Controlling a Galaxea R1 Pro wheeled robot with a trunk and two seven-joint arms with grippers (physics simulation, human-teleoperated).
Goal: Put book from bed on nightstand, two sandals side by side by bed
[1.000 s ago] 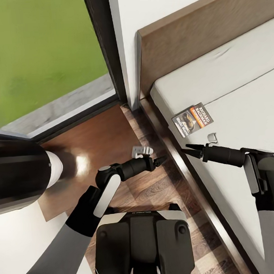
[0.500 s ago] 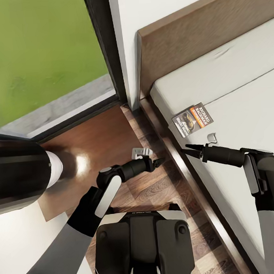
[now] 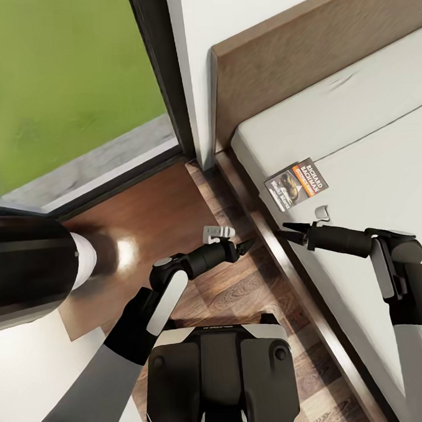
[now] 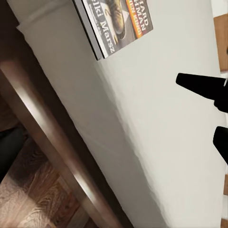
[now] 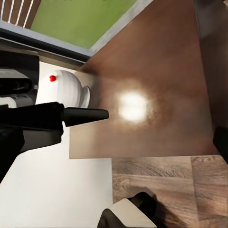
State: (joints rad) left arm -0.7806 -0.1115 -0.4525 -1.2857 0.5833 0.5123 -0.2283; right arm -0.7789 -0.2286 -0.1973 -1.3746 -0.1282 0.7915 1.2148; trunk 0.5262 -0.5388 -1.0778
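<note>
Two black hands reach out over the edge of the bed [image 3: 358, 164]. The book [image 3: 296, 184] lies flat on the grey mattress near the headboard, at about one o'clock from the left hand [image 3: 289, 230]. That hand hangs just above the mattress, near the book but not touching it. Its fingers look a little apart and hold nothing. The right hand [image 3: 245, 246] hangs over the wood floor [image 3: 241, 296] beside the bed frame; I cannot tell if it is released or clenched.

I think the book step is on, and the grab has not happened yet. Next, the left hand should slide toward one o'clock and pinch the thin book by its edge.

The brown nightstand [image 3: 156, 227] sits at ten o'clock, partly hidden behind the right arm.
</note>
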